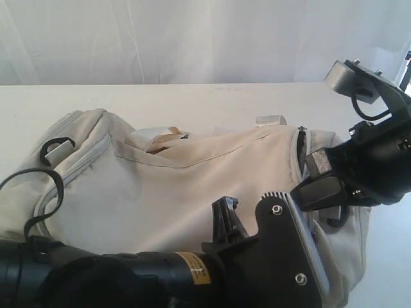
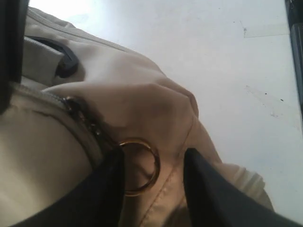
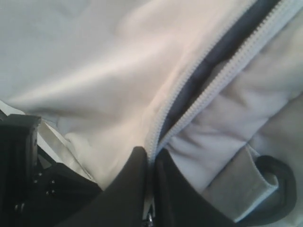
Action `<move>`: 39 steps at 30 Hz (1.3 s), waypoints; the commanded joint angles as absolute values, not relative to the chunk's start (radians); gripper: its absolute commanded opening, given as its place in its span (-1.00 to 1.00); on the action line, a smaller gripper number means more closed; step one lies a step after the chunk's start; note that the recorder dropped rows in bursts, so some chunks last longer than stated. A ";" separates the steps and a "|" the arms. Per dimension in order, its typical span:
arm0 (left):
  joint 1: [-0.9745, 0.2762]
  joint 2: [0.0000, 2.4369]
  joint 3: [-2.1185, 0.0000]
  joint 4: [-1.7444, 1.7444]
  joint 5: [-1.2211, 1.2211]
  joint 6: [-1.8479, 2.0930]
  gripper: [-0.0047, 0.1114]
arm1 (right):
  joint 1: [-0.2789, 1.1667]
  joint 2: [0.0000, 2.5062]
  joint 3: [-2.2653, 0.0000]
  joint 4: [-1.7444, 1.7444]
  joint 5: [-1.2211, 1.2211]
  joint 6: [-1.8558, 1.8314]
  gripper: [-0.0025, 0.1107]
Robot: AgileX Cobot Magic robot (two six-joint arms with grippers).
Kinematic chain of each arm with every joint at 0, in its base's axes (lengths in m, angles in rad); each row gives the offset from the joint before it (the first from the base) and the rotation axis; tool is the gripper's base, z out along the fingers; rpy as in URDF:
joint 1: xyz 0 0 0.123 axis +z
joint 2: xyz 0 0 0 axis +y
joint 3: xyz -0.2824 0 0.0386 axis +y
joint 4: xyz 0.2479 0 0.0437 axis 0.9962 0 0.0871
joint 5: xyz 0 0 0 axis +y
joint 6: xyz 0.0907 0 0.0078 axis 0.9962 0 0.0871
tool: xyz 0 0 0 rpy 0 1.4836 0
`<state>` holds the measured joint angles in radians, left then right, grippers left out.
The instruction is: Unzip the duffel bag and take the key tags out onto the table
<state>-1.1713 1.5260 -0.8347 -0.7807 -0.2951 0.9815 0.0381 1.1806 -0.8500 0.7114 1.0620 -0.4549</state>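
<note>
The cream duffel bag (image 1: 192, 173) lies across the white table (image 1: 192, 102). My left gripper (image 2: 154, 163) is open over the bag's end. A gold ring pull (image 2: 140, 165) on the zipper (image 2: 85, 118) lies between its fingers (image 2: 104, 189), against one of them. In the exterior view the left gripper (image 1: 226, 215) rests on the bag's front side. My right gripper (image 3: 151, 158) is shut on the zipper (image 3: 182, 101) where the two rows of teeth meet. Beyond that the teeth gape over dark lining (image 3: 215, 59). The right gripper (image 1: 307, 181) sits at the bag's right end. The key tags are hidden.
White straps (image 1: 157, 136) lie folded on top of the bag. A black D-ring (image 1: 54, 147) sits at its left end. Another black D-ring (image 3: 274, 177) is beside the right gripper. Bare table (image 2: 227, 56) lies past the bag.
</note>
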 commanded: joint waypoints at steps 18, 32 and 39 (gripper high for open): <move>-1.148 1.570 -0.839 -0.822 -0.299 1.052 0.09 | 0.040 1.178 -0.852 0.772 1.110 -0.493 -0.94; -1.148 1.572 -0.839 -0.829 -0.328 1.046 -0.51 | 0.040 1.178 -0.852 0.770 1.112 -0.496 -0.94; -1.148 1.570 -0.839 -0.829 -0.313 0.978 0.20 | 0.040 1.178 -0.852 0.768 1.108 -0.496 -0.94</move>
<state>-1.1522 1.5718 -0.8387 -0.8134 -0.3258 1.0223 0.0381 1.1806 -0.8500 0.7445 1.0931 -0.4819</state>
